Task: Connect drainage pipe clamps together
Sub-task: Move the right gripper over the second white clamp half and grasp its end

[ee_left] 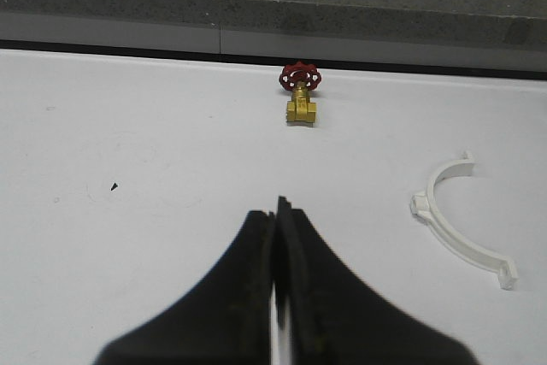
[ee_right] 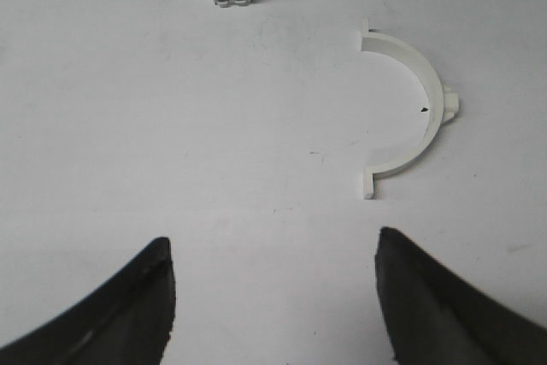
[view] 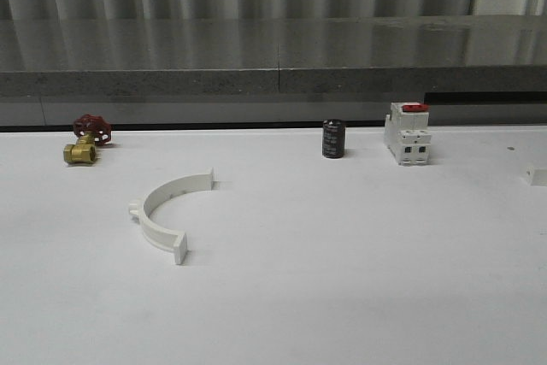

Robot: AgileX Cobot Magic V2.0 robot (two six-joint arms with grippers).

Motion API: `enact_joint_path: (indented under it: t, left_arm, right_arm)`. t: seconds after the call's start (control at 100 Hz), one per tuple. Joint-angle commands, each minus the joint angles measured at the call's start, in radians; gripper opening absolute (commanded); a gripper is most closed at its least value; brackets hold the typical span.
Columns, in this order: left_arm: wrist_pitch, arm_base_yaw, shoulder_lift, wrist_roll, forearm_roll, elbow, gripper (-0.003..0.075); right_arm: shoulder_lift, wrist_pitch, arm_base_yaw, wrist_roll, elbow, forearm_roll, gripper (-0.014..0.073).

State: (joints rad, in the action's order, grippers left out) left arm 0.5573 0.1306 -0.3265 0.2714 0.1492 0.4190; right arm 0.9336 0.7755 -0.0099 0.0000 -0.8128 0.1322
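Black fingers of the right gripper (ee_right: 273, 250) fill the bottom corners of its wrist view, spread wide with nothing between them. One drainage pipe clamp half (ee_right: 434, 100) lies flat on the white table (ee_right: 214, 126) ahead of them, right of the frame's centre. Its two end tabs line up top to bottom, and its hollow faces the frame's left.

The left gripper (ee_left: 279, 207) is pressed closed and empty. The other clamp half (ee_left: 461, 244) sits well off in the lower right of that view, below and right of the brass valve (ee_left: 301, 96).

From the front, that half (view: 149, 215) lies lower left of centre with its hollow facing right. Each arm looks nearer to its own half, and I judge that the two hollows must be brought face to face.
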Motion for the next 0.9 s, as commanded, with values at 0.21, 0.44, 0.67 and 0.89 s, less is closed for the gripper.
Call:
enact_joint_path:
  t: [0.21,0.44,0.67,0.89]
  left_arm:
    - [-0.076,-0.001,-0.005,-0.001,0.006,0.027,-0.002]
    - [-0.076,-0.001,-0.005,-0.001,0.006,0.027,-0.002]
    - [-0.076,-0.001,-0.005,-0.001,0.006,0.027,-0.002]
    - [-0.076,-0.001,-0.005,-0.001,0.006,0.027,-0.002]
  right_arm:
    - [0.341,0.024,-0.106,-0.08,-0.251,0.01,0.0508]
    - [0.571,0.034,-0.194,-0.193,-0.362,0.01,0.0508]
    - [0.729,-0.072,-0.228,-0.225,-0.373,0.008,0.0508]
    - [0.813,-0.124,-0.254,-0.242,-0.373,0.008,0.0508]
